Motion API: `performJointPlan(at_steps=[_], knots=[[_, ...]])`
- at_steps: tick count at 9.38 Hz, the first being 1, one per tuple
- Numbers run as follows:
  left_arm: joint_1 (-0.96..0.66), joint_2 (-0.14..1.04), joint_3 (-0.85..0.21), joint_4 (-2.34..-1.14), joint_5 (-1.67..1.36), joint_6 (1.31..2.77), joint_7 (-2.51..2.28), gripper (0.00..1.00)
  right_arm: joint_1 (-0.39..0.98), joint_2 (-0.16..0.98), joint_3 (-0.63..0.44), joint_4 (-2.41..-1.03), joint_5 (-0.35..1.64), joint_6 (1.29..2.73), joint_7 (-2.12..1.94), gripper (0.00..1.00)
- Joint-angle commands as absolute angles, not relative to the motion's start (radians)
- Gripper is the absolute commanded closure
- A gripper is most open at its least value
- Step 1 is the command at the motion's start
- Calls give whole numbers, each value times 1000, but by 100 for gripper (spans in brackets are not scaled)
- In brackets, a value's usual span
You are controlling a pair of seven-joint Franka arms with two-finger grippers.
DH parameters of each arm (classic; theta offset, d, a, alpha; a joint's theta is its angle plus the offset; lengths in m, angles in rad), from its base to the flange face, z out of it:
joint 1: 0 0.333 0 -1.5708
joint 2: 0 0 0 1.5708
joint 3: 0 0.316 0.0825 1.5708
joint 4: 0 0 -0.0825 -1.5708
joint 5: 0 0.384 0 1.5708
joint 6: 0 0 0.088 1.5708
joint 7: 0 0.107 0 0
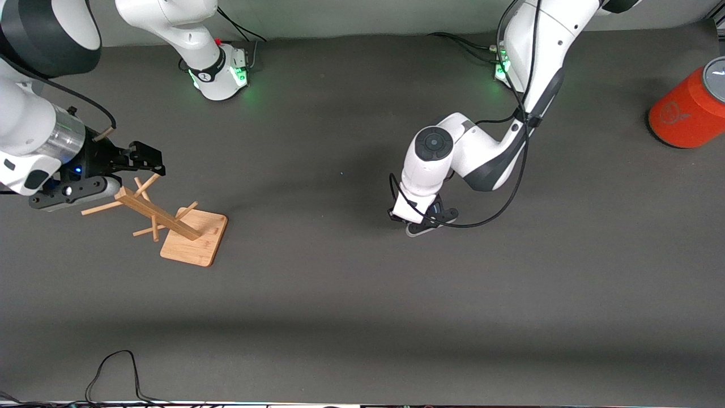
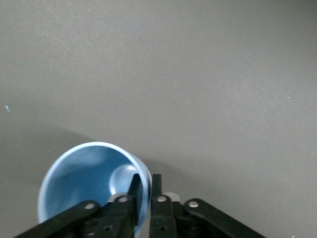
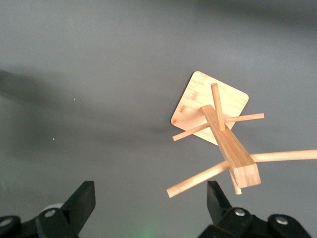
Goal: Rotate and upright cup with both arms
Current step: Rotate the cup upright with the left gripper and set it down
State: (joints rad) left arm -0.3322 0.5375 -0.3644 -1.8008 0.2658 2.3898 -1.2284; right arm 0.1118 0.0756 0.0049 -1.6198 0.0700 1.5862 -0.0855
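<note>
The cup is seen with its mouth up; its rim is pinched narrowly by the left gripper. The right gripper is held wide open above the wooden rack.

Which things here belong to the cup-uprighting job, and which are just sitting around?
Job:
- cup, its wall pinched between the left tool's fingers
- right tool, open, waiting over the wooden rack

Lying about:
- wooden rack
- orange-red cylinder

— Where's the cup?
— Mid-table, light blue, plain, mouth open toward the left wrist camera.
— Held?
— Its rim wall sits between the left end effector fingers.
</note>
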Motion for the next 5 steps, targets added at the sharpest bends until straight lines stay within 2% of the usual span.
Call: performJointPlan(at_steps=[1,5], knots=[[-360,519,-344,-1805,288,2346,-1272,0,107,112,3,-1582,83,1566,-81,0],[-335,497,-345,-1778,272,2307,-1269,0,101,112,2,-1585,84,1566,-81,0]])
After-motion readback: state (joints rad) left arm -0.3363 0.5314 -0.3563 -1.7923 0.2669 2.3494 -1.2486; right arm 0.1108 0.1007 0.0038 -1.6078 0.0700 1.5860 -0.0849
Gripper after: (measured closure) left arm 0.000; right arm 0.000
